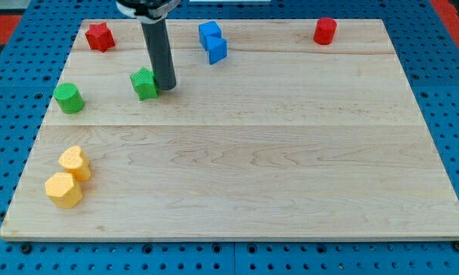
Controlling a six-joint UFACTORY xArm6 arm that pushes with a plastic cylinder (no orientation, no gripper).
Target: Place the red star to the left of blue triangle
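The red star (99,37) lies near the board's top left corner. Two blue blocks touch each other at the top middle: one (208,33) above and one (218,50) just below it; I cannot tell which is the triangle. My tip (166,84) rests on the board, touching the right side of a green star-like block (144,83). The tip is below and to the right of the red star, and below and to the left of the blue blocks.
A green cylinder (69,98) sits at the left edge. Two yellow blocks (74,163) (63,189) sit at the bottom left. A red cylinder (325,31) sits at the top right. The wooden board (290,153) lies on a blue pegboard.
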